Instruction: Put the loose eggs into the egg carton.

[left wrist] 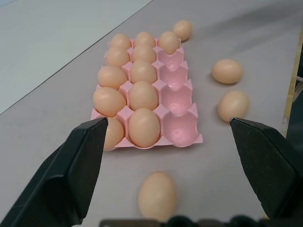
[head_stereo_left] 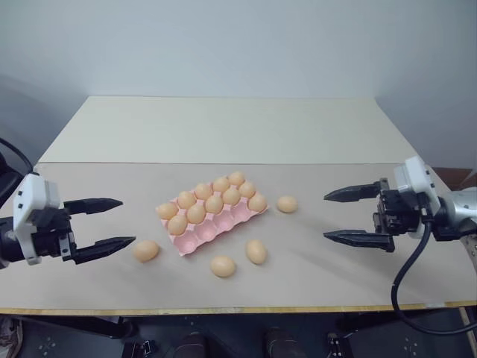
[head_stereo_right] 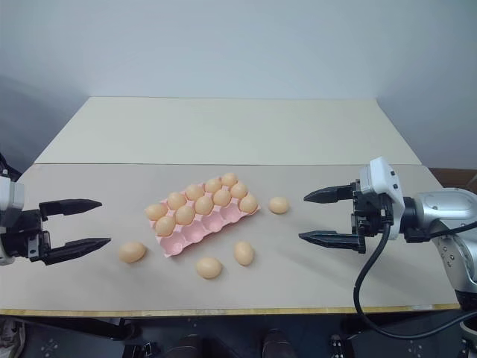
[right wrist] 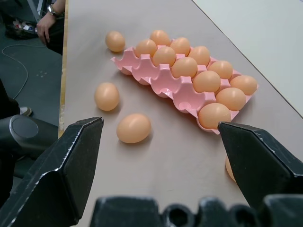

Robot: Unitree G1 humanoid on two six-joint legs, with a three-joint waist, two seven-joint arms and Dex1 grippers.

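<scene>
Table (head_stereo_left: 223, 134) carries the pink carton (head_stereo_left: 223, 224) at its middle, eleven cups filled and four near-row cups bare. Both grippers, left (head_stereo_left: 104, 222) and right (head_stereo_left: 358, 216), hover wide apart and empty at either side. Four loose eggs (head_stereo_left: 222, 266) lie around the carton: light, smooth, probably brittle, best pinched gently across the belly.

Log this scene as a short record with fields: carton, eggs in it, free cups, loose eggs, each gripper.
carton: pink egg carton, angled on the table
eggs in carton: eleven, filling the two far rows plus one cup of the near row
free cups: four, all in the near row
loose eggs: four on the table around the carton
left gripper: open, empty
right gripper: open, empty
</scene>
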